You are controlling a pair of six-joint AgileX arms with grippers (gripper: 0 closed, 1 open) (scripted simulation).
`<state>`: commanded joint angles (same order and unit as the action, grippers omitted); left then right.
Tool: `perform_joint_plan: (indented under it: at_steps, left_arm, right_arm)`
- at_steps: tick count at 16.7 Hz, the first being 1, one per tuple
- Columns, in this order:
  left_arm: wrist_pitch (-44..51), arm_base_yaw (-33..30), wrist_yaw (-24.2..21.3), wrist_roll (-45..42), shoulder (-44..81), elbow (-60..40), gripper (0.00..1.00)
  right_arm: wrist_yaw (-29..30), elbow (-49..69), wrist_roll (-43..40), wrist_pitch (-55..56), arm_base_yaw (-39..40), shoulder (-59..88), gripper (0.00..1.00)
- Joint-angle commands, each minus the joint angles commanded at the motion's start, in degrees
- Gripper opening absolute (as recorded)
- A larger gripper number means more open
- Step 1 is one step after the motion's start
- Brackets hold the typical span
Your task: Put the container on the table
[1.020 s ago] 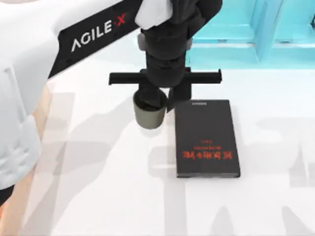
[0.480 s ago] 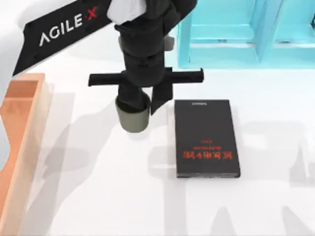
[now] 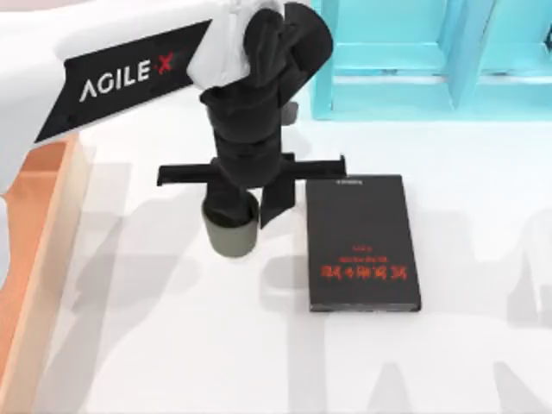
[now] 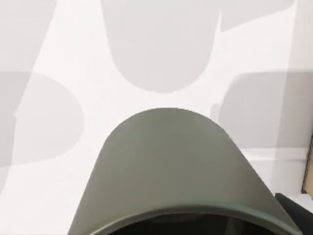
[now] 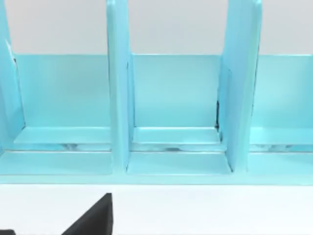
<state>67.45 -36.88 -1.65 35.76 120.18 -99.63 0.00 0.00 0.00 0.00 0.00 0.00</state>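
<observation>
The container (image 3: 231,237), a small olive-green cup, hangs upright over the white table (image 3: 172,345), left of the black book. My left gripper (image 3: 254,207) comes down from above and is shut on the container's rim, one finger inside the cup and one outside on the book side. In the left wrist view the container (image 4: 168,166) sits close below the camera, with the table (image 4: 49,171) under it and the cup's shadow a little way off.
A black book (image 3: 364,241) with red lettering lies flat right of the cup. The turquoise shelf (image 3: 431,52) stands at the back right, and the right wrist view faces the shelf (image 5: 171,98). A wooden tray (image 3: 39,259) runs along the left edge.
My left gripper has carried the container to the left and then toward the table's front, away from the book's back corner. The arm has pulled back, uncovering the tray.
</observation>
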Motion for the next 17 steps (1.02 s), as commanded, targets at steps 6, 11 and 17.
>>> perform_joint_plan:
  at_steps: [6,11,17]
  left_arm:
    - [-3.08,0.14,-0.19,-0.27,0.16,3.20,0.00]
    - [-3.08,0.14,-0.19,-0.27,0.16,3.20,0.38]
    - [-3.08,0.14,-0.19,-0.27,0.16,3.20,0.83]
  right_arm:
    - [0.00,0.00,0.00,0.00,0.00,0.00,1.00]
    - [0.00,0.00,0.00,0.00,0.00,0.00,1.00]
    - [0.00,0.00,0.00,0.00,0.00,0.00,1.00]
